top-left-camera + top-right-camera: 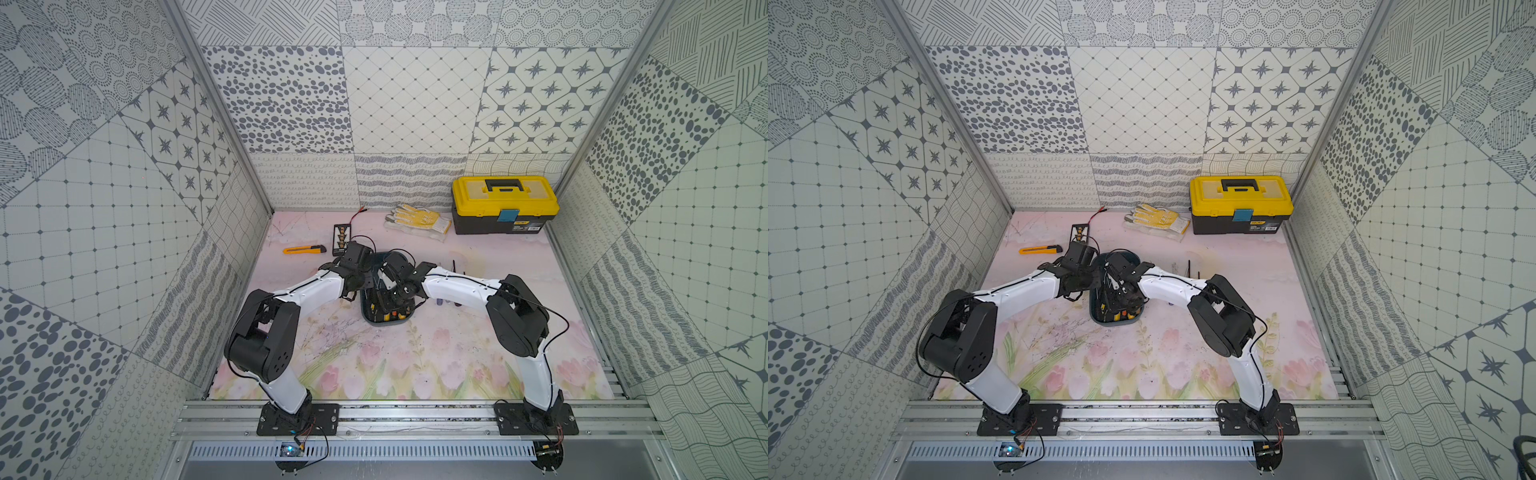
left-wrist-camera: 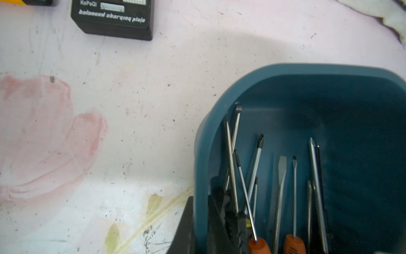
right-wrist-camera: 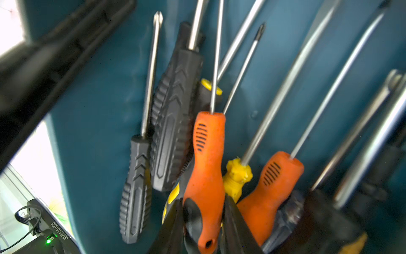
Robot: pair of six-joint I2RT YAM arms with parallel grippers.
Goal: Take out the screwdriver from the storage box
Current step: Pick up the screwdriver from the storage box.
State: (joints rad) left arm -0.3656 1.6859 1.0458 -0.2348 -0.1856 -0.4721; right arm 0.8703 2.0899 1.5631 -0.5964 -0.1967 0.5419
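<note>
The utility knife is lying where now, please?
In both top views the utility knife lies far left on the table, beside the black charging plate.

About ten screwdrivers [image 3: 206,176]; one storage box [image 2: 307,68], toolbox [image 1: 505,203], knife [image 1: 303,249], charging plate [image 2: 114,24], glove pair [image 1: 417,221].

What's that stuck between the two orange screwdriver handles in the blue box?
A yellow handle end sits between the orange handle that the right gripper straddles and the other orange handle, inside the storage box. The right wrist view shows it.

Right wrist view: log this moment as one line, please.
left gripper: clamped on storage box wall | right gripper: closed on orange-handled screwdriver | stage: screwdriver not yet lifted out
</note>
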